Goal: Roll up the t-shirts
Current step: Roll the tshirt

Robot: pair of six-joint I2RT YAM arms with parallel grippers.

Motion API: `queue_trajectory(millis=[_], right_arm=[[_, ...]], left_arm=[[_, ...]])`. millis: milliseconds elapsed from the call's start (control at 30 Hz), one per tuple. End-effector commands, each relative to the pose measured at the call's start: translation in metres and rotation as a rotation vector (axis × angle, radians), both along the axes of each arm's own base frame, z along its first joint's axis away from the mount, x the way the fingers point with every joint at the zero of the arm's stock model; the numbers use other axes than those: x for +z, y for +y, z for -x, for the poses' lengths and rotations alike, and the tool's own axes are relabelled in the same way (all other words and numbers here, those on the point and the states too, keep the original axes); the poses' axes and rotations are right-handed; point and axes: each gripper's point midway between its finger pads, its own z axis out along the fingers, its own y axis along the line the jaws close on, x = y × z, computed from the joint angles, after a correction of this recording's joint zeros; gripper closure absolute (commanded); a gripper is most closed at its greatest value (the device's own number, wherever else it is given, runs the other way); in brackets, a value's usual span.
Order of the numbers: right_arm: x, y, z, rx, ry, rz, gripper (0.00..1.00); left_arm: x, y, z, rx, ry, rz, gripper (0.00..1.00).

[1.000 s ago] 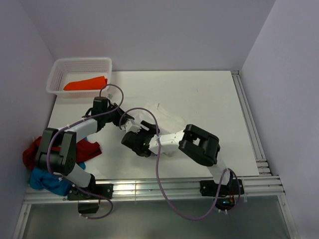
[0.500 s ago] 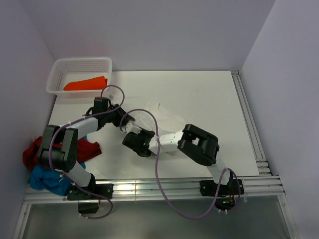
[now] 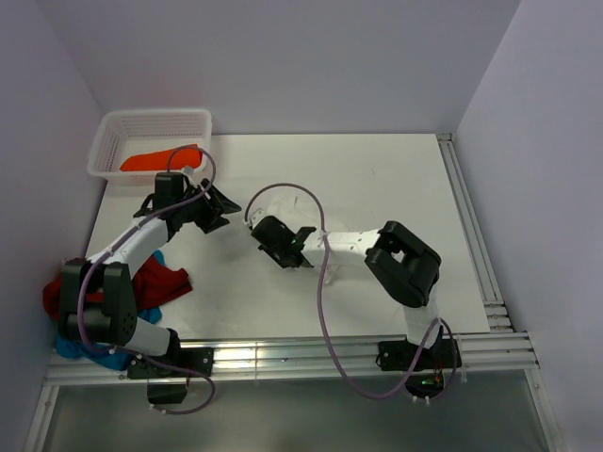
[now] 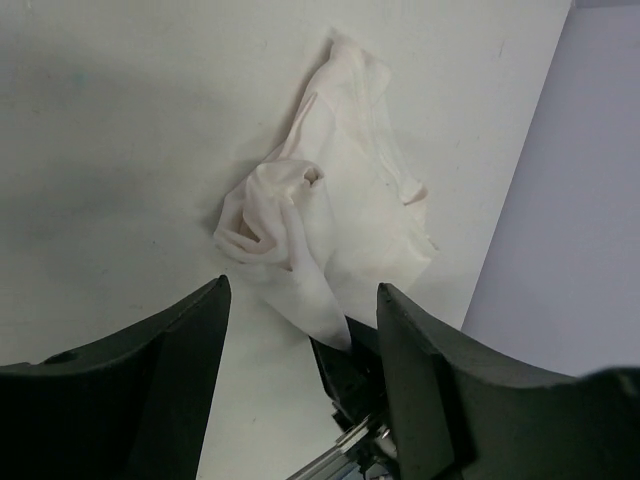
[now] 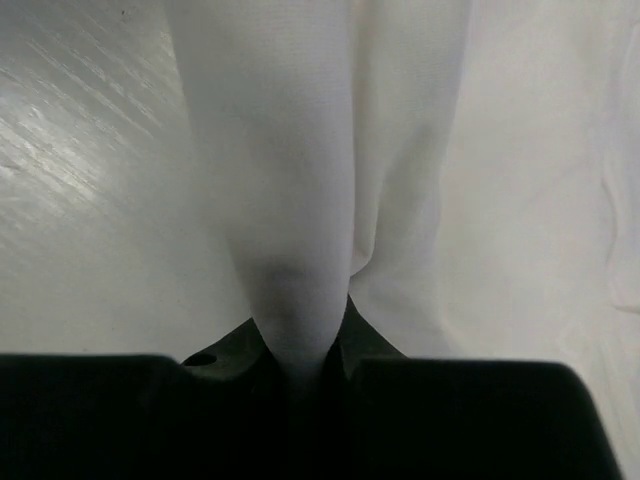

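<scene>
White t-shirt (image 4: 340,200) bunched | on white table (image 3: 405,207) | lavender walls (image 3: 283,56) around

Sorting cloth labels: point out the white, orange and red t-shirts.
white t-shirt (image 4: 345,205): left wrist view, its crumpled middle.
orange t-shirt (image 3: 156,159): top external view, its middle.
red t-shirt (image 3: 162,281): top external view, its right part.

Robotics laboratory test cell: a bare white table (image 3: 396,188) boxed in by plain panel walls (image 3: 283,66) beyond the left claw (image 3: 217,205). Aluminium rails (image 3: 283,356) behind the claw carry bolted arm bases (image 3: 419,356).
</scene>
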Motion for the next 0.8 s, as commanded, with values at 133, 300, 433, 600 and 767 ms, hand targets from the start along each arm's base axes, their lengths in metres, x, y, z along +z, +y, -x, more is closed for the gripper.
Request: queue_trajectory(millis=[133, 300, 433, 600, 767], right_arm=[[0.029, 0.018, 0.016, 0.047, 0.468, -0.433, 1.0], [0.031, 0.011, 0.011, 0.042, 0.713, -0.617, 1.0], [0.019, 0.01, 0.01, 0.02, 0.878, -0.714, 1.0], [0.006, 0.007, 0.003, -0.001, 0.962, -0.762, 1.0], [-0.007, 0.007, 0.002, -0.035, 0.995, -0.764, 1.0]], left_arm=[[0.04, 0.014, -0.003, 0.009, -0.134, -0.038, 0.34], [0.028, 0.005, 0.006, -0.016, -0.144, -0.042, 0.34], [0.01, -0.016, 0.013, -0.06, -0.132, -0.037, 0.34], [-0.005, -0.039, 0.017, -0.097, -0.169, -0.045, 0.34], [-0.022, -0.047, 0.02, -0.088, -0.181, -0.043, 0.25]])
